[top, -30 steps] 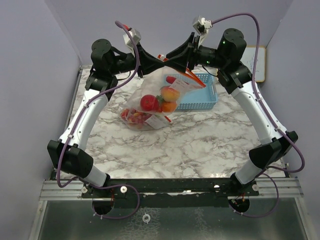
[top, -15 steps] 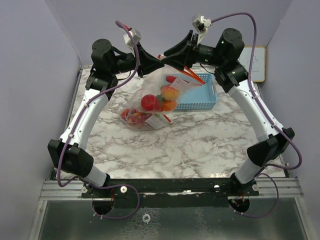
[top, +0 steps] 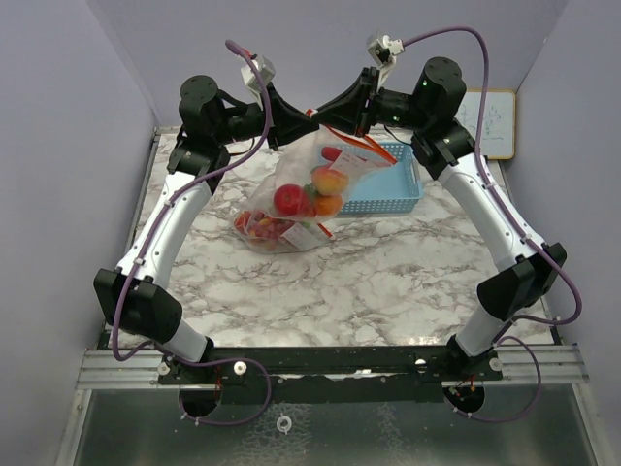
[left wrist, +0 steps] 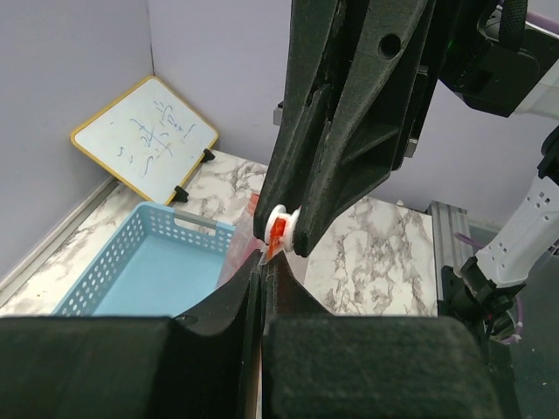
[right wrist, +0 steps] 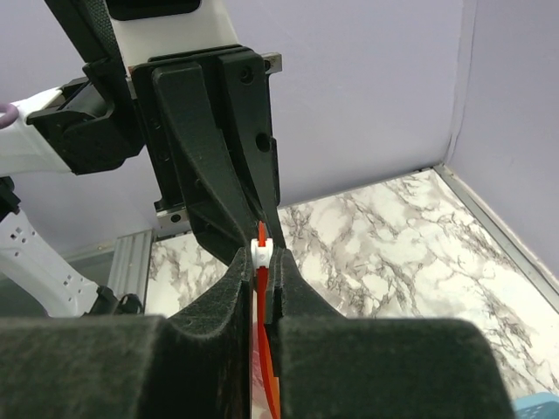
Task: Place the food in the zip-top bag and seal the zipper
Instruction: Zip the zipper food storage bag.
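Note:
The clear zip-top bag (top: 291, 209) hangs from both grippers above the table's back. Inside it are a red apple (top: 287, 199), a peach (top: 330, 181), an orange (top: 328, 205) and strawberries (top: 262, 229). The orange-red zipper (top: 367, 146) runs from the grippers down toward the basket. My left gripper (top: 308, 116) is shut on the bag's mouth edge (left wrist: 262, 260). My right gripper (top: 326, 113) is shut on the white zipper slider (right wrist: 263, 254), right against the left fingertips (right wrist: 247, 229). The slider also shows in the left wrist view (left wrist: 281, 229).
A blue lattice basket (top: 398, 186) stands behind and right of the bag, partly under the zipper. A small whiteboard (top: 493, 121) leans at the back right wall. Purple walls close in the back and both sides.
My right gripper has closed on the zipper slider beside the left gripper. The bag and the left arm have hardly moved.

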Available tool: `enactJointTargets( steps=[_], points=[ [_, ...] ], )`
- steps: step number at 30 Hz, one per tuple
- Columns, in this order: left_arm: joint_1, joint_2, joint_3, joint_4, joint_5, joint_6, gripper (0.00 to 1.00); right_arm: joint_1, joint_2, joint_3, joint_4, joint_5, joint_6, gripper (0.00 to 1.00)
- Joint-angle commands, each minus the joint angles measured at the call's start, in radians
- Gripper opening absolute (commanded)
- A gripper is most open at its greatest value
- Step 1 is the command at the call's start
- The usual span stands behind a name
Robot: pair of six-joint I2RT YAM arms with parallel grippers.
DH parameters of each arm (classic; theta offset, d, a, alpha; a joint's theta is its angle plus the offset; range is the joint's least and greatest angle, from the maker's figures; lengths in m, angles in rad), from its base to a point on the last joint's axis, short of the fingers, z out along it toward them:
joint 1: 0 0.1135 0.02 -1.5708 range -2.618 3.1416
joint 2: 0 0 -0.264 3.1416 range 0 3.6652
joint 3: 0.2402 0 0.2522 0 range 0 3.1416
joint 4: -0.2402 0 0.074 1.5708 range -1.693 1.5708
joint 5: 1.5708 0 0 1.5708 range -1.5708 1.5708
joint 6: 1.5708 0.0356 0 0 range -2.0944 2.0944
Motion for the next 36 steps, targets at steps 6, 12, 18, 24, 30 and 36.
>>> enactJointTargets(
  steps=[6,12,18,24,30,36],
  points=[
    [0.005,-0.002,0.097,-0.088,-0.034,0.078,0.00,0.001,-0.063,-0.032,-0.154,0.117,-0.164,0.02],
    [0.042,-0.015,0.141,-0.148,-0.067,0.105,0.00,-0.026,-0.129,-0.117,-0.223,0.216,-0.254,0.02],
    [0.076,-0.029,0.145,-0.158,-0.074,0.103,0.00,-0.070,-0.178,-0.204,-0.253,0.319,-0.327,0.02],
    [0.085,-0.032,0.205,-0.305,-0.271,0.203,0.00,-0.111,-0.236,-0.343,-0.248,0.470,-0.341,0.02],
    [0.086,-0.023,0.237,-0.376,-0.420,0.244,0.00,-0.120,-0.302,-0.480,-0.250,0.645,-0.302,0.02],
    [0.086,-0.019,0.241,-0.384,-0.413,0.239,0.00,-0.128,-0.321,-0.541,-0.269,0.772,-0.302,0.02]
  ],
)
